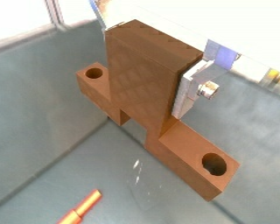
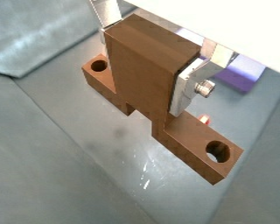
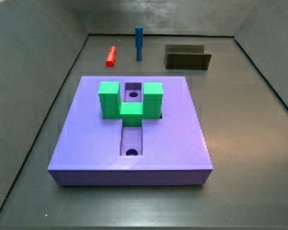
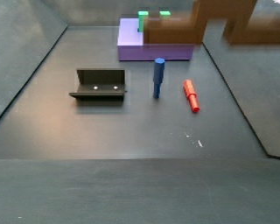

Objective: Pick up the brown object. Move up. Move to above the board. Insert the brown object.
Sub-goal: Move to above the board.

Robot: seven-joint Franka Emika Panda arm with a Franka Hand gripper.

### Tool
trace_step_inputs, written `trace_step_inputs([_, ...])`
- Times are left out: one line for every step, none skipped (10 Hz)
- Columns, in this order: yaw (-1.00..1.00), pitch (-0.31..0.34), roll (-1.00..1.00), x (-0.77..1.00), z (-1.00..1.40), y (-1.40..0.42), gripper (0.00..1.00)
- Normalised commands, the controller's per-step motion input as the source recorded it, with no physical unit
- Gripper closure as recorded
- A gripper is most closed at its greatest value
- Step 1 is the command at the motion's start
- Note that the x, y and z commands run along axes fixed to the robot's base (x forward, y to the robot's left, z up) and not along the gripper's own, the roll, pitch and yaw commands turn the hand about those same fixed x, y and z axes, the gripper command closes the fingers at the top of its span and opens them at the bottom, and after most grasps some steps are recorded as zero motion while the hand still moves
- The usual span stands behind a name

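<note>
Our end effector (image 2: 154, 74) grips the brown object (image 2: 149, 96) high above the floor, so next we carry it over the board (image 3: 134, 135).

Brown object (image 1: 149, 83) seen held in gripper (image 1: 166, 83), above grey floor (image 1: 60, 149); jaws closed on its upright central block. Silver finger plate (image 1: 195, 87) with screw pressed against block's side. Crossbar below shows round hole at each end. Small red bar (image 1: 80, 207) seen lying on floor, well apart.
</note>
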Motion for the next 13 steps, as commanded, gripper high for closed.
trace_step_inputs([0.00, 0.062, 0.01, 0.02, 0.25, -0.01, 1.00])
trace_step_inputs([0.06, 0.139, -0.13, 0.19, 0.14, -1.40, 1.00])
trace_step_inputs([0.06, 0.133, -0.13, 0.19, 0.13, -1.40, 1.00])
trace_step_inputs([0.05, 0.086, -0.04, 0.18, 0.13, -1.40, 1.00])
trace_step_inputs([0.03, 0.031, -0.06, 0.18, 0.13, -1.40, 1.00])
trace_step_inputs([0.02, 0.026, 0.00, 0.18, 0.14, -1.40, 1.00])
trace_step_inputs([0.01, 0.019, 0.01, 0.18, 0.14, -1.40, 1.00])
trace_step_inputs([0.01, 0.029, -0.02, 0.18, 0.15, -1.40, 1.00])
trace_step_inputs([0.01, 0.046, 0.00, 0.19, 0.15, -1.40, 1.00])
trace_step_inputs([0.01, 0.077, 0.00, 0.20, 0.16, -1.40, 1.00])
trace_step_inputs([0.01, 0.112, 0.01, 0.23, 0.16, -1.40, 1.00])
trace_step_inputs([0.01, 0.136, 0.01, 0.25, 0.17, -1.40, 1.00])
trace_step_inputs([0.01, 0.152, 0.00, 0.27, 0.17, -1.40, 1.00])
